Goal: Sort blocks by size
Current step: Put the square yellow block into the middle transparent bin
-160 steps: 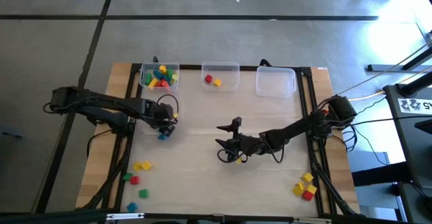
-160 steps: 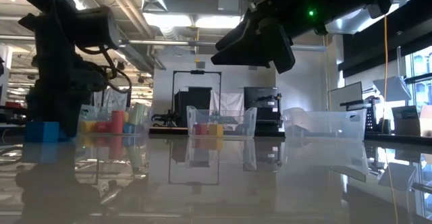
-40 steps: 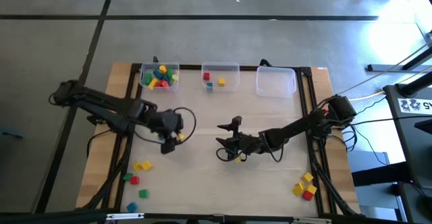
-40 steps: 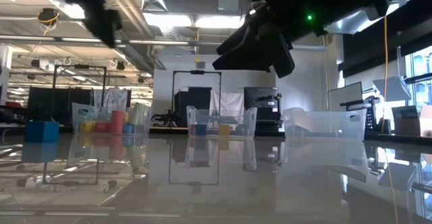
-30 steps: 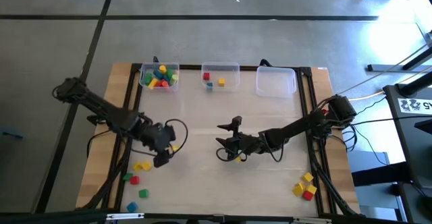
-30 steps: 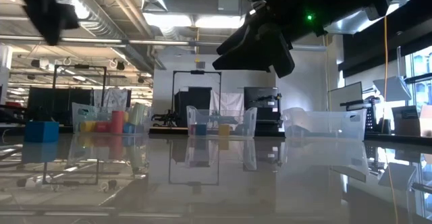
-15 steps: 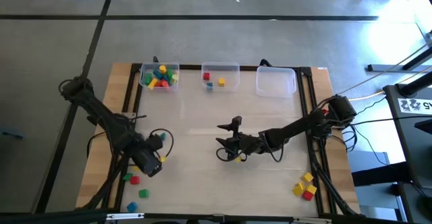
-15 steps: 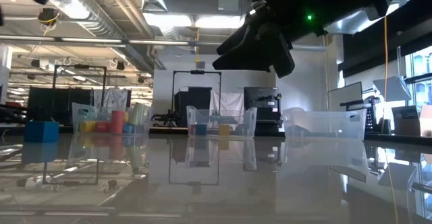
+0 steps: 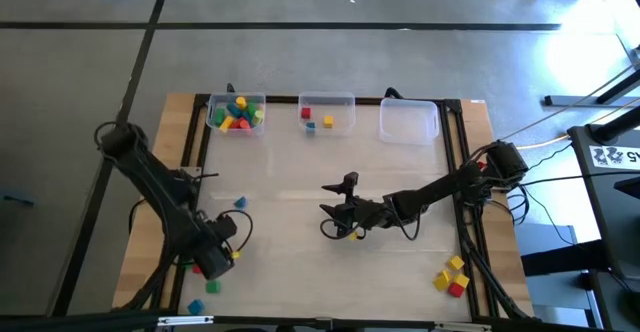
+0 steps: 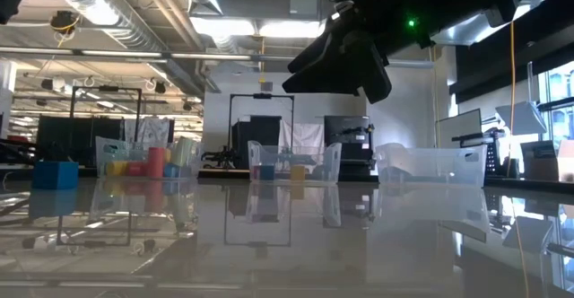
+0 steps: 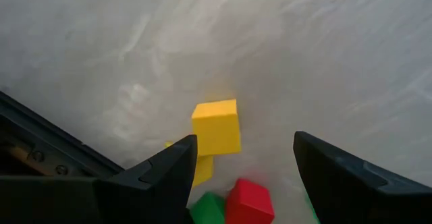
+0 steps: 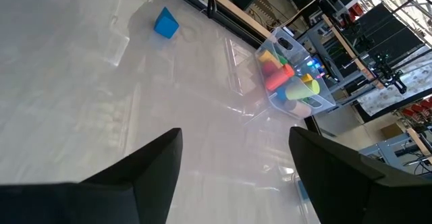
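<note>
My left gripper (image 9: 212,256) points down over a cluster of blocks at the table's near left, open. In the left wrist view its fingers (image 11: 169,177) stand on either side of a yellow cube (image 11: 216,126), a second yellow block (image 11: 201,169), a red block (image 11: 248,200) and a green one (image 11: 209,209), touching none. A blue block (image 9: 240,202) lies alone on the table farther in. My right gripper (image 9: 332,210) hangs open above the table's middle, with nothing between its fingers (image 12: 145,173).
Three clear bins stand along the far edge. The left one (image 9: 236,113) holds several blocks, the middle one (image 9: 328,113) has three, and the right one (image 9: 409,122) shows none. More blocks lie near right (image 9: 452,275) and near left (image 9: 203,297).
My left gripper has swung toward the table's near-left corner and risen, rolling about its own axis, from beside the blue block to over the yellow, red and green cluster. It has opened wider. The middle bin has gained a blue block.
</note>
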